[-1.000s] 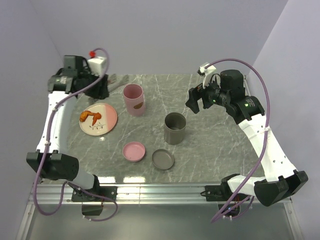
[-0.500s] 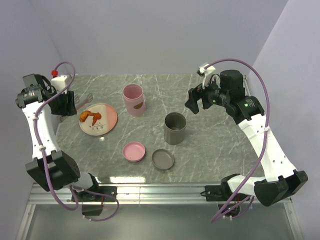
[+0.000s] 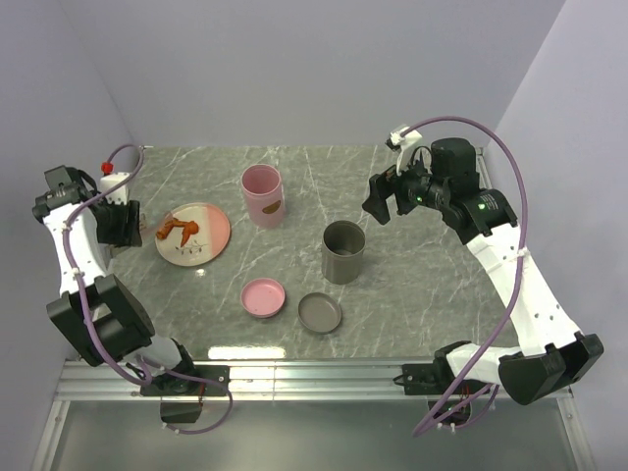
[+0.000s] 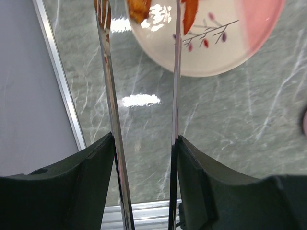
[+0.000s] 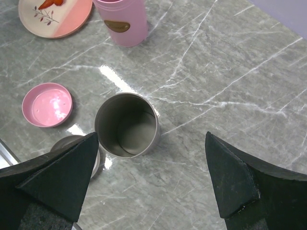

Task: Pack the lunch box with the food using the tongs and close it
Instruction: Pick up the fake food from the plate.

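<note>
Tongs (image 4: pixel 109 96) are in the left gripper (image 4: pixel 144 143). Its jaws are part-way in and pinch the two silver arms, one arm flat against each finger. The gripper sits at 9 o'clock of the plate (image 4: pixel 230 62), and the tongs point across toward 3 o'clock, tips just over the near rim.

All the visible food (image 4: pixel 139 8) is on the plate: orange bits bunched on its 9 o'clock half. One bit lies between the tong arms, another just outside the arm on the plate side. No roll piece can be made out from here.

The right gripper (image 3: pixel 385 199) is spread wide, holding nothing, and hangs above the grey cup (image 5: pixel 129 132), which looks empty. The pink cup (image 3: pixel 263 194) stands at 2 o'clock of the plate. The pink lid (image 3: pixel 263 297) and grey lid (image 3: pixel 320 313) lie flat at 6 o'clock of the table.

So this looks like the lining-up bit of a pick, with no lid on yet. Next it probably needs the tips dropped around that middle piece, then a gentle squeeze. Thin springy arms on a glazed plate could easily skid the chicken away.
</note>
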